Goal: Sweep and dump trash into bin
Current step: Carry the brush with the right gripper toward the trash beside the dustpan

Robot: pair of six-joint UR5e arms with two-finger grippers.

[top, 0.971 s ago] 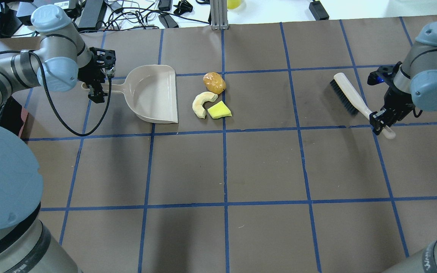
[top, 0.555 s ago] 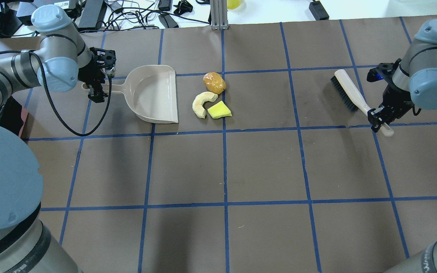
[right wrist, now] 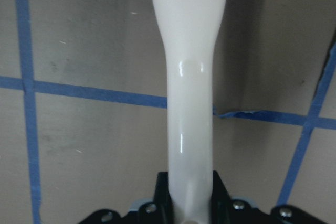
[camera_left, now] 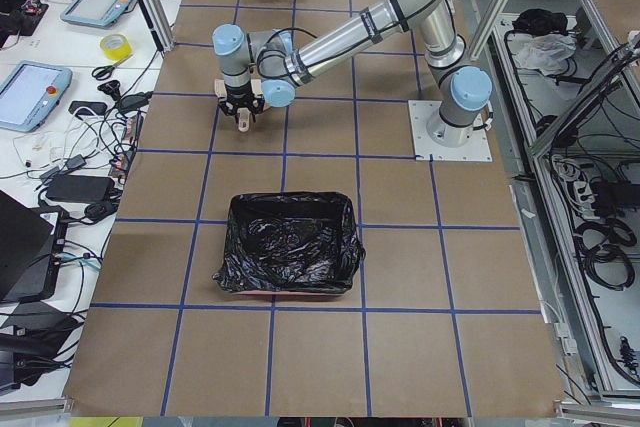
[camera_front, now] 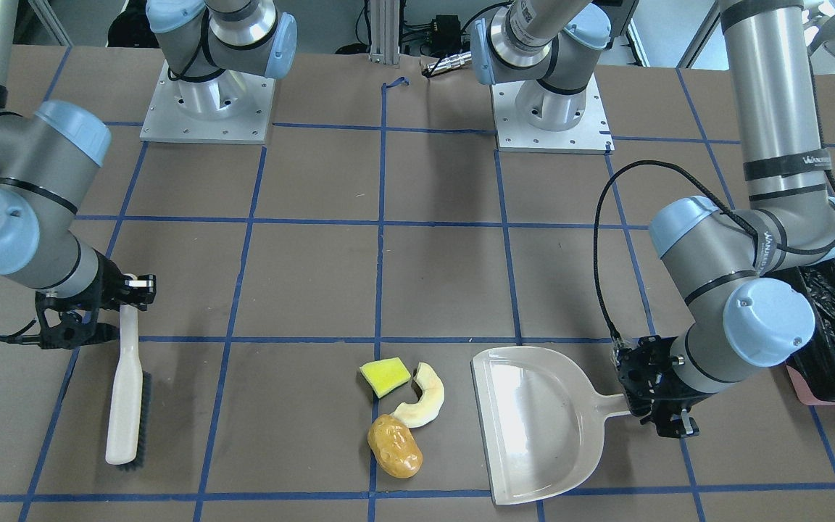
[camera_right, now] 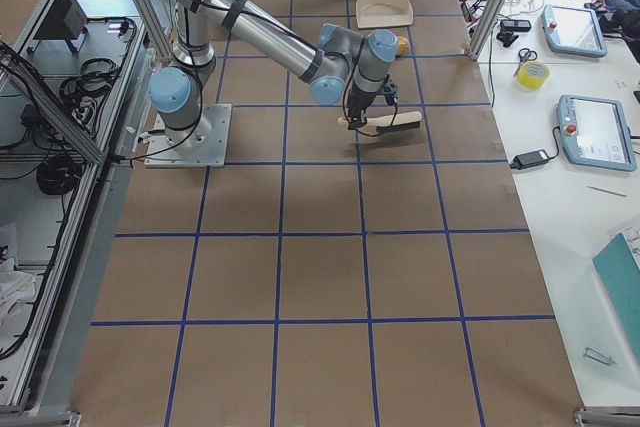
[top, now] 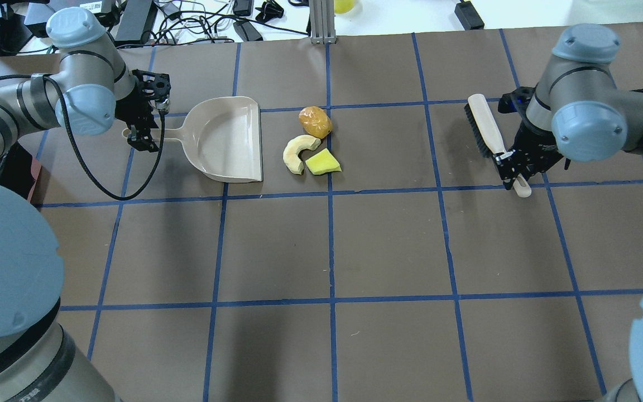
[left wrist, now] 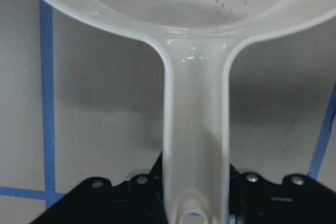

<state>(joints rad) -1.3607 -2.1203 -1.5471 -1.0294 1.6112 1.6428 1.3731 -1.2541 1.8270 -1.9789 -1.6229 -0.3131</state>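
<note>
While both tools are already at hand, the sweep itself has not begun. The left gripper [top: 142, 133] is opening around the handle of the beige dustpan [top: 226, 139]; the left wrist view shows its jaws on both sides of the handle. The right gripper [top: 514, 174] is clamped on the white handle of the brush [top: 483, 127], near its end, with the dark bristles turned toward the middle of the counter [top: 388, 245].

The trash sits in a tight cluster just beside the dustpan's open lip: the amber lump [top: 315, 122] farthest from the robot, the cream crescent [top: 296, 152] nearest the lip, and the yellow wedge [top: 322, 162] touching or almost touching the crescent. None of it is in the pan. The brush is well apart from the cluster, on the side away from the pan. The bin [camera_left: 290, 205], pink with a black bag, stands on the robot's left, beyond the left arm.

I judge the step to be the approach for the sweep. The next move calls for setting the bristles on the counter just beyond the wedge and lump, then drawing them toward the pan while the left arm holds the lip flat so the pieces ride in rather than slip under or scatter sideways.
</note>
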